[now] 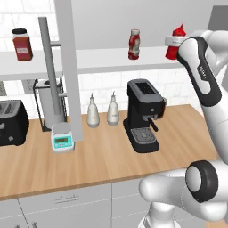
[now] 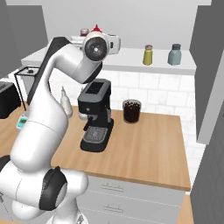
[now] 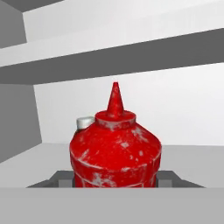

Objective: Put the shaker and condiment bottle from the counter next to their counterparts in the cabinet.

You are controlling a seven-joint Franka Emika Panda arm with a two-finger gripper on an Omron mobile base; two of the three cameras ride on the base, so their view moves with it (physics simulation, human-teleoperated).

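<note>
My gripper (image 3: 114,183) is shut on the condiment bottle (image 3: 114,151), an all-red squeeze bottle with a cone nozzle, whose base is hidden. In the left base view the gripper (image 1: 174,44) holds the condiment bottle (image 1: 178,33) at the right end of the cabinet's white shelf (image 1: 107,61). I cannot tell whether it touches the shelf. Left of it stands the red labelled bottle (image 1: 134,44). Further right on the shelf the yellow-green shaker (image 2: 148,54) stands beside the pale blue shaker (image 2: 175,54). The counter (image 1: 102,156) lies below.
A black coffee machine (image 1: 143,113), two white bottles (image 1: 92,113), a small scale (image 1: 62,138) and a toaster (image 1: 11,122) stand on the counter. A dark glass (image 2: 131,110) stands by the wall. A dark-lidded jar (image 1: 22,44) is at the shelf's left. A grey door panel (image 1: 71,67) hangs open.
</note>
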